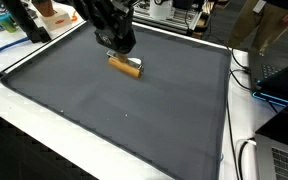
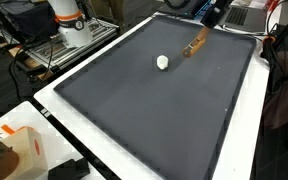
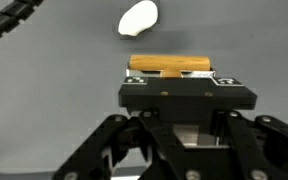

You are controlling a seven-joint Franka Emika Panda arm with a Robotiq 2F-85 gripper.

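While gripper (image 1: 122, 54) pinches wooden block (image 3: 169, 65), white lump (image 2: 163, 62) lies near; surface: dark grey mat (image 1: 134, 125)

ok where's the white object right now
The white object lies on the dark mat, just left of the wooden block in an exterior view, beyond it in the wrist view.

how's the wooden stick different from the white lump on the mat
The wooden stick is long, straight and tan; the white lump is short, rounded and pale. The stick is gripped in the claw; the lump lies free, apart from both. They are both small.
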